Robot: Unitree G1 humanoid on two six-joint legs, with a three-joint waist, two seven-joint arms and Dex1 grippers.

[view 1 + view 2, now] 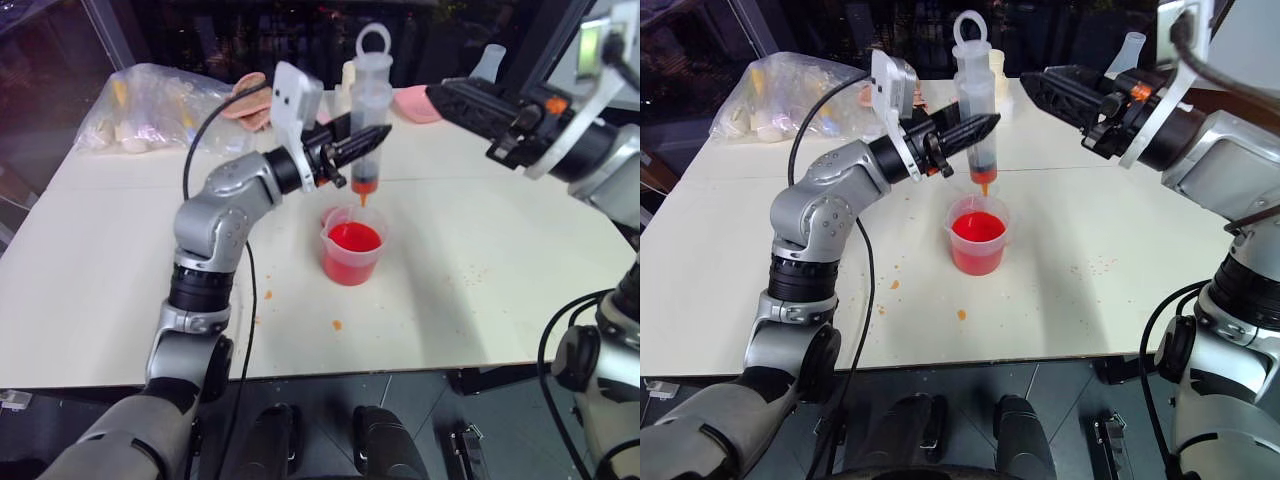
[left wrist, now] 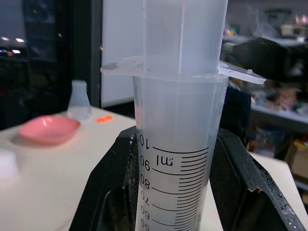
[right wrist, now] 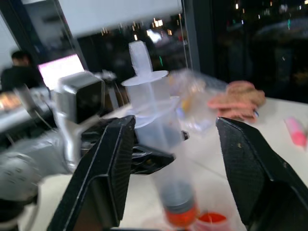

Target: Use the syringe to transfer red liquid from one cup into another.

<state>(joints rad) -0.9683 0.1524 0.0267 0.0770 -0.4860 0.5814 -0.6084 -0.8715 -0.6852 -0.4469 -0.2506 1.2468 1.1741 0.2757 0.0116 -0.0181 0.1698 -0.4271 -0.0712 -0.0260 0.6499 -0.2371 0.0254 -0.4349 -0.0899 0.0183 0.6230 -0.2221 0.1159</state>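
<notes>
Now my left gripper [image 1: 365, 135] clamps the syringe [image 1: 370, 110] upright at frame centre, tip over the beaker [image 1: 353, 248] to catch drips; right gripper [image 1: 1040, 85] gapes empty, upper right.

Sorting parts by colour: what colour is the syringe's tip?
Orange; the syringe tip shows best in the right eye view.

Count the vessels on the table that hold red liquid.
1: the clear plastic spouted measuring beaker mid-table, directly below the large clear syringe's orange tip. Others may be hidden behind the arms.
</notes>
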